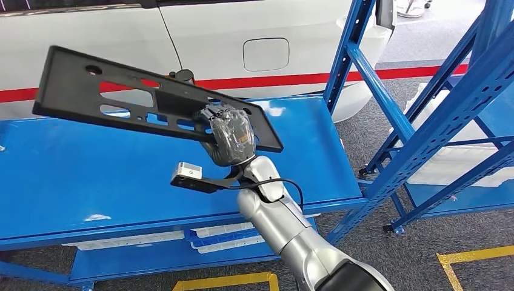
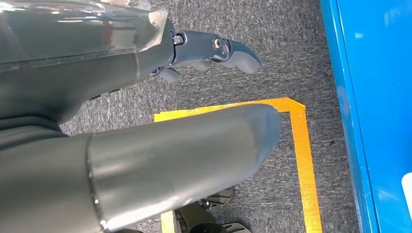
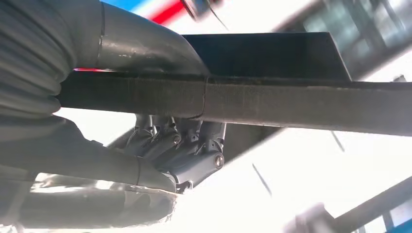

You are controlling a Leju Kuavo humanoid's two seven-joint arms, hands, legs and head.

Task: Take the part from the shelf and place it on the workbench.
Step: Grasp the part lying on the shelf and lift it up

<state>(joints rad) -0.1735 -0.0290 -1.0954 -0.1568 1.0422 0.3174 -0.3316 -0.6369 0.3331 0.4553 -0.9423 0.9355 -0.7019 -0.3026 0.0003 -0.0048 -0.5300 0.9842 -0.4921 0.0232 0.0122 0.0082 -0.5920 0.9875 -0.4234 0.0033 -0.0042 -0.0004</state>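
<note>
Blue table (image 1: 121,176) is sitting clear under the black part (image 1: 121,100), which the right hand (image 1: 229,134) is gripping near one end, tilted in mid-air, left hand (image 2: 214,51) hanging loosely curled, empty; off-centre grip risks the part twisting loose on lowering.

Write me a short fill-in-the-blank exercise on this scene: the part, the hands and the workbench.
1. The black part is gripped by the robot's ____ hand.
2. The part is held in the air above the ____ workbench.
3. The left hand hangs over grey carpet marked with ____ tape.
4. Behind the workbench stands a white ____.

Missing words: right; blue; yellow; car
</note>
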